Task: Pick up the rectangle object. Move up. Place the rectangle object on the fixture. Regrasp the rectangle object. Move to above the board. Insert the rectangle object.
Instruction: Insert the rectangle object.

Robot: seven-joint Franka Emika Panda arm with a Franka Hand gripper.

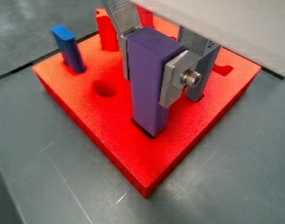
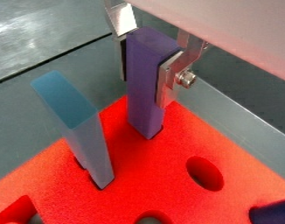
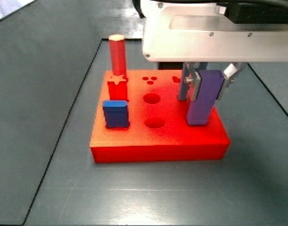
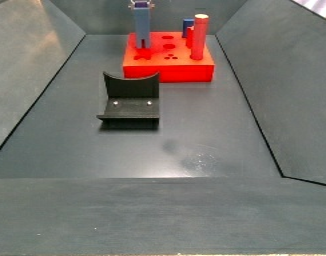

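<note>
Looks like a robotics lab test cell, not anyone's home or shop. The floor is a plain dark grey tray with sloped walls (image 4: 46,90), and the only stuff in it is rig gear: a black L-shaped fixture (image 4: 130,101) and a red-orange board (image 3: 158,124) with shaped holes and colored pegs stuck in it. The gripper (image 3: 207,72), under a boxy white robot head, hangs right over that board.

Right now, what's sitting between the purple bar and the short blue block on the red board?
In a side view, only round holes in the board separate the purple bar, held by the gripper, from the blue block.
</note>
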